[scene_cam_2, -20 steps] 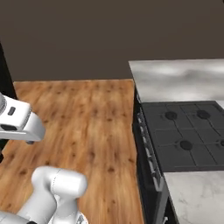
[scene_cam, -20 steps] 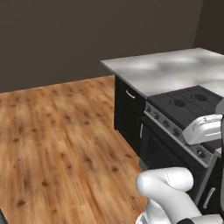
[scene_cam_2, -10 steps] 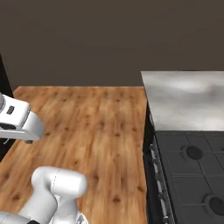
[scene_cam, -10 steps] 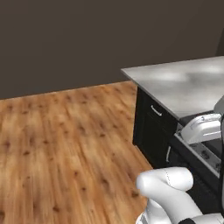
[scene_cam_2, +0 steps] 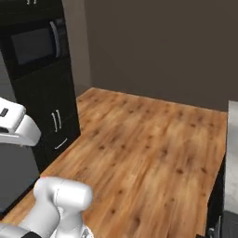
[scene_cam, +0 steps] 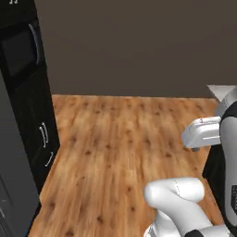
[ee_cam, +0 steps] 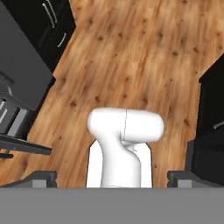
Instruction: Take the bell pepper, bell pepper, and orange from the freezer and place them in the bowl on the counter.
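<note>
My gripper point(ee_cam: 112, 178) is open, its two dark fingertips point(ee_cam: 42, 176) standing far apart with nothing between them, over the wooden floor. At the left edge stands a tall grey body that fits the freezer point(scene_cam: 13, 185), also the freezer point(scene_cam_2: 14, 173) in the right base view; its inside shows partly in the hand view. In the hand view grey shelves or drawer fronts point(ee_cam: 12, 117) show at the left. A pale corner of the counter point(scene_cam: 223, 90) and a strip of the counter point(scene_cam_2: 232, 153) sit at the right edge. The bell peppers, the orange and the bowl are out of view.
Tall black cabinets with a built-in oven point(scene_cam: 23, 60) and curved handles point(scene_cam_2: 56, 122) line the left side. A wide wooden floor point(scene_cam: 125, 139) runs to a brown back wall. Dark base cabinets point(ee_cam: 212, 109) stand on the right.
The whole picture has swung left, so the camera moved: stove and counter slid off to the right, black oven cabinets and the grey body came in at the left. The gripper stays open.
</note>
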